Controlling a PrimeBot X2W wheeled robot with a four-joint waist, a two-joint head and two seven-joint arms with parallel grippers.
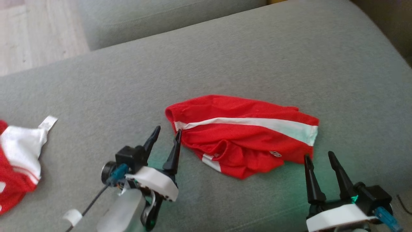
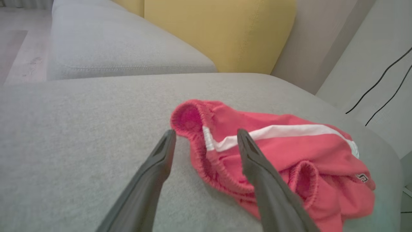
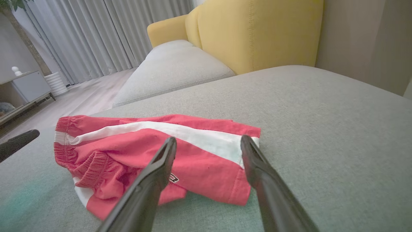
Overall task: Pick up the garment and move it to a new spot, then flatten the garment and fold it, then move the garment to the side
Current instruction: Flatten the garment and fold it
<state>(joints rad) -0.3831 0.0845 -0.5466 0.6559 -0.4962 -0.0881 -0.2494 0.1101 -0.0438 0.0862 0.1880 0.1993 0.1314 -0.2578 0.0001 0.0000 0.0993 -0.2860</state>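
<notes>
On the grey sofa cushion (image 1: 96, 96), near its middle, the garment (image 1: 241, 135) lies loose and rumpled: red shorts with a broad white stripe running end to end. The elastic waistband end points toward the robot's left and the hem end toward its right. A small logo sits near the lower edge. One fold of waistband is bunched up along the near side, as the left wrist view (image 2: 289, 161) shows.

Left tool (image 1: 168, 129): fingers spread, nothing between them. It stands at the waistband end. The left wrist view (image 2: 206, 131) puts one finger over bare cushion and the other across the waistband. Whether that finger rests on the cloth or hangs just above it cannot be told.

Right tool (image 1: 319, 155): fingers spread, nothing held. It sits just beside the garment's hem corner, on the near side, with one fingertip overlapping the cloth in the head view. The right wrist view (image 3: 208, 138) looks along its fingers over the hem end (image 3: 193, 154).

A second red and white garment (image 1: 19, 161) lies at the cushion's left edge, well apart from the first. Beyond the cushion are a yellow backrest (image 3: 257, 32), pale curtains (image 3: 96, 32) and a light wooden floor (image 1: 38, 32).
</notes>
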